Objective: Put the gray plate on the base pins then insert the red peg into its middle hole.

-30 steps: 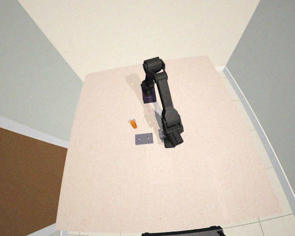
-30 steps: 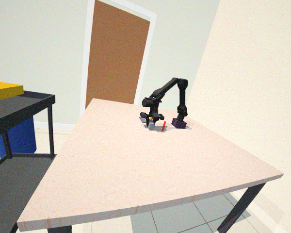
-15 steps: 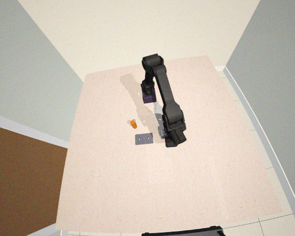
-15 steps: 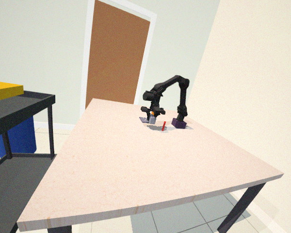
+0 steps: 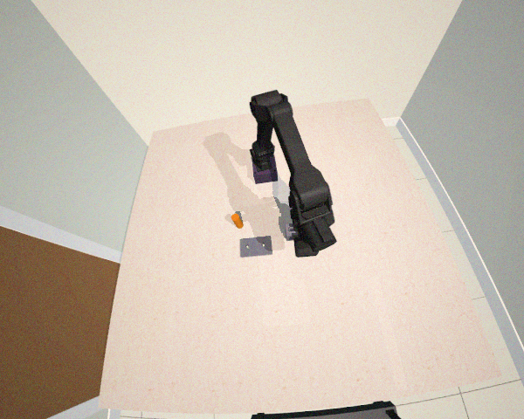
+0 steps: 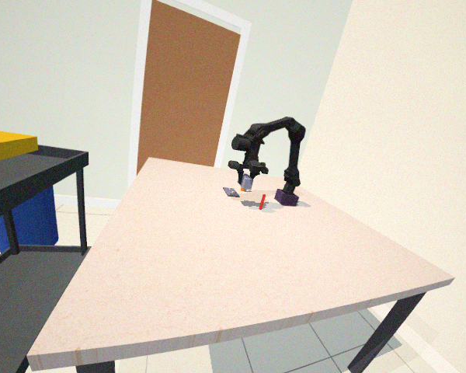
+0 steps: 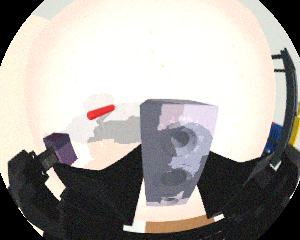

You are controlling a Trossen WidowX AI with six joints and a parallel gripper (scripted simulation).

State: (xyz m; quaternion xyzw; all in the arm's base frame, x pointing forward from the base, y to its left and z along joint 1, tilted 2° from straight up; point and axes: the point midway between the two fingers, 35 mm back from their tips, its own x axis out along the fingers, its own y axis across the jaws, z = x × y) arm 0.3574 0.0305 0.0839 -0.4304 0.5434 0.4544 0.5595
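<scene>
My gripper (image 6: pixel 247 179) (image 7: pixel 166 145) is shut on the gray plate (image 6: pixel 247 183) (image 7: pixel 177 140) and holds it tilted, a little above the table. In the top view only a sliver of the plate (image 5: pixel 291 230) shows beside the arm. The flat gray base (image 5: pixel 255 246) (image 6: pixel 230 191) with two small pins lies on the table, a short way to the left of the plate. The red peg (image 6: pixel 262 201) (image 7: pixel 101 112) stands on the table between the gripper and the arm's purple mount (image 5: pixel 265 172) (image 6: pixel 286 196). The arm hides the peg in the top view.
A small orange cylinder (image 5: pixel 237 220) stands on the table behind the base. A dark side table (image 6: pixel 33 169) with a yellow box (image 6: pixel 6 145) and a blue bin (image 6: pixel 28 221) stands off to the left of the table.
</scene>
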